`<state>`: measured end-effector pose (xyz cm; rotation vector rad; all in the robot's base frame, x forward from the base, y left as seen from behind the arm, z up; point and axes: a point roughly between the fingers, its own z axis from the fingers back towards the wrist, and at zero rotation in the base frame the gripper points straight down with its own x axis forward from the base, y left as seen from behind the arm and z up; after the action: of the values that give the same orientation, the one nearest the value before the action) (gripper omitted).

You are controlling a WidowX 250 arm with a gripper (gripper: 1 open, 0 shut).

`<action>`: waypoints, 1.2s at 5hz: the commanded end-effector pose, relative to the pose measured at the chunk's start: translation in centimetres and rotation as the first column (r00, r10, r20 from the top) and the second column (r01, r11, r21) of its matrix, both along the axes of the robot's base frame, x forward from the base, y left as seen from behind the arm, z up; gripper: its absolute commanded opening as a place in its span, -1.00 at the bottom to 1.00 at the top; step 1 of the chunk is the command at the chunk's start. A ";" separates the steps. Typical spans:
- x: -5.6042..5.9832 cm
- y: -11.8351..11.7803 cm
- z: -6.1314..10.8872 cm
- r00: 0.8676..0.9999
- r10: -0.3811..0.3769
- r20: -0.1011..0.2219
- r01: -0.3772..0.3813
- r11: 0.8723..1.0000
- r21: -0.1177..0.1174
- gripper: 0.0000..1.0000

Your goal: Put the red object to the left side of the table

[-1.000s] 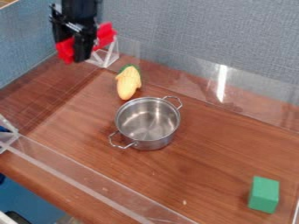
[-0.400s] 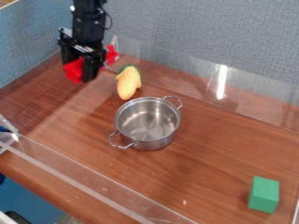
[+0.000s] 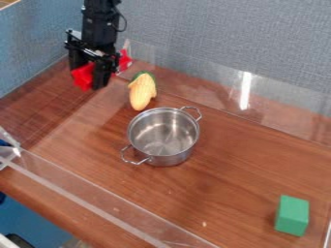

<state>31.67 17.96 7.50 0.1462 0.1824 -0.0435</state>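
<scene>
Since earlier frame: end effector [image 3: 91, 70] lowered toward table [image 3: 77, 126], jaws clamped on red object [image 3: 88, 74] at far-left area, beside yellow fruit [image 3: 141, 91]. Advice: continue straight descent until block seats flat, release clear of acrylic wall.

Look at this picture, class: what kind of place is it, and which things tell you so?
Probably a robot test bench in a lab. A wood-grain table is fenced by low clear walls, a robot gripper hangs over it gripping a red object, and the props are toy-like: a steel pot, a green block.
</scene>
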 end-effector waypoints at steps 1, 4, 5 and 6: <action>0.7 0.1 1.3 0.998 0.049 0.045 -0.051 0.998 0.035 -1.00; 0.8 -0.1 -1.1 0.982 0.188 0.007 -0.188 0.981 0.052 -1.00; 0.1 -0.2 -1.6 0.974 0.224 -0.014 -0.223 0.973 0.059 -1.00; -0.4 -0.2 -1.9 0.965 0.260 -0.029 -0.258 0.964 0.063 -1.00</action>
<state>30.86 17.51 4.10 0.1598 0.2772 0.2130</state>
